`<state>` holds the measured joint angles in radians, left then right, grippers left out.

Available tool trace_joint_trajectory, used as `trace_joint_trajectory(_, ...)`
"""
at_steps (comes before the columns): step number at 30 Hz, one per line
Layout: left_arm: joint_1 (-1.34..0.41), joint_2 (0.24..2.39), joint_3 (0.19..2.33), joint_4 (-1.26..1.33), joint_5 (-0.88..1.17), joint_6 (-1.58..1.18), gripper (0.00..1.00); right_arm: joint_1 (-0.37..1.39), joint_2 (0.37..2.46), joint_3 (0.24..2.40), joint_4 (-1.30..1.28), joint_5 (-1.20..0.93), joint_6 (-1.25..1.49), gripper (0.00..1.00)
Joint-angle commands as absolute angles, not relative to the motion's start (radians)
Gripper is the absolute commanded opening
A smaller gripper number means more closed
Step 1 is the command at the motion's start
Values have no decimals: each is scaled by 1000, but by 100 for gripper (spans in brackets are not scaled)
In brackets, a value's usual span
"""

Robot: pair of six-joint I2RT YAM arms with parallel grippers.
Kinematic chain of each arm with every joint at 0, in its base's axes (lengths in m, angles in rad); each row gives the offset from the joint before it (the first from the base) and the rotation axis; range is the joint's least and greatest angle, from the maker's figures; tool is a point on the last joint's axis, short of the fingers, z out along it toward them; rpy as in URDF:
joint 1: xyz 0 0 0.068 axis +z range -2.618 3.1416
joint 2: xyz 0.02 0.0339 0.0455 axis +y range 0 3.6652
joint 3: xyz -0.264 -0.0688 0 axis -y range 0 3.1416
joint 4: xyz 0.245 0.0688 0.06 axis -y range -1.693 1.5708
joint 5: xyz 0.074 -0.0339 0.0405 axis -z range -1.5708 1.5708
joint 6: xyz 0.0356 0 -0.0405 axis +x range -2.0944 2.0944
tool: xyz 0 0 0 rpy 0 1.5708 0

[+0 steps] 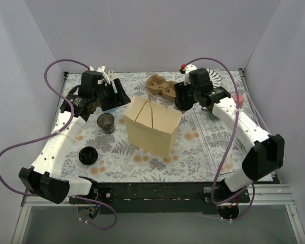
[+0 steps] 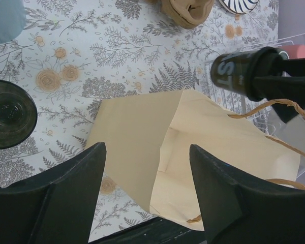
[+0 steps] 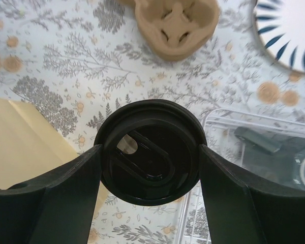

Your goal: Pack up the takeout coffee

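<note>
Top external view: the left arm stretches forward and bends inward at the wrist, its left gripper (image 1: 113,95) hanging over the far left of the table (image 1: 142,162). The right arm reaches forward and angles inward, with the right gripper (image 1: 185,97) just beside the far right corner of the upright paper bag (image 1: 152,127), clamped on the takeout coffee (image 1: 182,103). A second dark cup (image 1: 105,122) stands open on the table left of the bag, and a flat black lid (image 1: 88,155) lies nearer the arm bases. A cardboard cup carrier (image 1: 160,87) sits behind the bag.

Left wrist view: the left gripper looks down at the bag's open mouth, fingers (image 2: 71,198) spread apart with nothing between them. The second dark cup is at the left edge, a blue cup (image 2: 5,18) at the top corner. Beyond the bag, the coffee is pinched in the right gripper's jaws, tilted.

Right wrist view: both fingers (image 3: 66,203) press the sides of the lidded coffee, seen from above. The bag lies to its left, a clear tray (image 3: 254,127) to its right, a striped plate (image 3: 290,30) farther off.
</note>
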<state>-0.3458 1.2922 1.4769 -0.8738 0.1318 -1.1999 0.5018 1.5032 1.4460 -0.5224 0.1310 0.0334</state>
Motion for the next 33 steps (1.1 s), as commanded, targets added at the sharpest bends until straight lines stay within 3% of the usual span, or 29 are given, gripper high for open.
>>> trace_joint_trajectory(1,-345,1272,1401,-825,198,-1180,66,479,1558,1401,-488,35,129,62)
trace_joint_trajectory(8,-348,1261,1354,-784,236,-1152,66,477,1666,1350,-416,43,155,64)
trace_joint_trajectory(12,-351,1269,1362,-778,245,-1146,62,479,1706,1338,-426,84,161,75)
trace_joint_trajectory(17,-356,1282,1368,-784,229,-1131,48,479,1704,1339,-440,127,164,91)
trace_joint_trajectory(27,-365,1289,1397,-834,181,-1129,11,477,1713,1499,-564,144,179,91)
trace_joint_trajectory(33,-365,1223,1387,-911,160,-1115,8,471,1814,1653,-540,173,206,91)
